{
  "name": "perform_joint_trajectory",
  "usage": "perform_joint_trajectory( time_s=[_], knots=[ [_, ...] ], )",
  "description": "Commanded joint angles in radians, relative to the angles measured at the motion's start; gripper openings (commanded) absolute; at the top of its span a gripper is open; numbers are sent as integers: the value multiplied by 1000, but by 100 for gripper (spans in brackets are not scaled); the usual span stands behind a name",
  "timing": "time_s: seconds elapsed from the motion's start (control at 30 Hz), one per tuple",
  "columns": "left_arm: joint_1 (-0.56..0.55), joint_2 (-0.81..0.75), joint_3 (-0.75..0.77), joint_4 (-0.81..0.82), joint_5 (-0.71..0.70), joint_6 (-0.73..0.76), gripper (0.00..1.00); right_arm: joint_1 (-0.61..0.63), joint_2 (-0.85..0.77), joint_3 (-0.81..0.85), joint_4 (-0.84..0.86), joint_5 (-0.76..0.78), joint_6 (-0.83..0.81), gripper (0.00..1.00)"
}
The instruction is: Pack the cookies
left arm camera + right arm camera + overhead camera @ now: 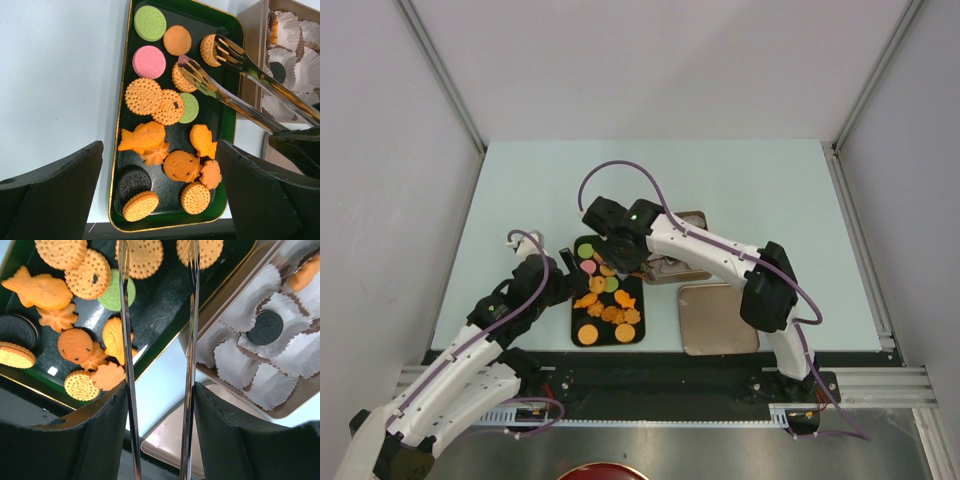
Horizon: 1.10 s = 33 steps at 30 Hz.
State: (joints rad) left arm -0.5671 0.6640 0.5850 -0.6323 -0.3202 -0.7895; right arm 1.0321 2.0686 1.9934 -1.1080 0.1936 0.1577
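Note:
Several cookies (605, 295) lie in a black tray with a green-gold rim (572, 322): round orange, green, pink and dark discs plus fish and flower shapes (145, 137). My right gripper (620, 255) holds metal tongs (192, 340). The tong tips are spread over two round orange cookies (212, 50) at the tray's far end. My left gripper (565, 285) is open and empty, its fingers (55, 195) by the tray's left edge. A tin box (235, 385) of white paper cups holds a dark cookie (266, 327) and an orange one (305, 272).
The tin box (692, 270) stands right of the tray, partly under my right arm. Its flat lid (715, 318) lies nearer, right of the tray's near end. The table's near edge runs just in front of the tray (165, 232).

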Motion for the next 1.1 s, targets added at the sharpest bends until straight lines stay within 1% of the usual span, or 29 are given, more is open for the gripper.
perform_joint_trajectory(
  time_s=[0.0,0.37,0.63,0.73,0.87,1.03,1.07],
  knots=[
    [7,-4,10,6,-13,-22,100,14,-67,-21,14,-13,13,57],
    [7,-9,13,3,-16,-20,100,71,-44,38,0,-14,26,57],
    [7,-9,12,5,-11,-16,100,60,-28,-7,0,-26,36,57],
    [7,-15,12,0,-14,-16,100,51,-33,-16,11,-54,42,56],
    [7,-21,13,0,-16,-16,100,20,-54,-60,55,-146,60,55],
    [7,-18,7,3,-14,-17,100,-6,-74,-96,80,-183,72,53],
    [7,-15,10,5,-14,-17,100,-9,-77,-108,88,-219,74,53]
  ],
)
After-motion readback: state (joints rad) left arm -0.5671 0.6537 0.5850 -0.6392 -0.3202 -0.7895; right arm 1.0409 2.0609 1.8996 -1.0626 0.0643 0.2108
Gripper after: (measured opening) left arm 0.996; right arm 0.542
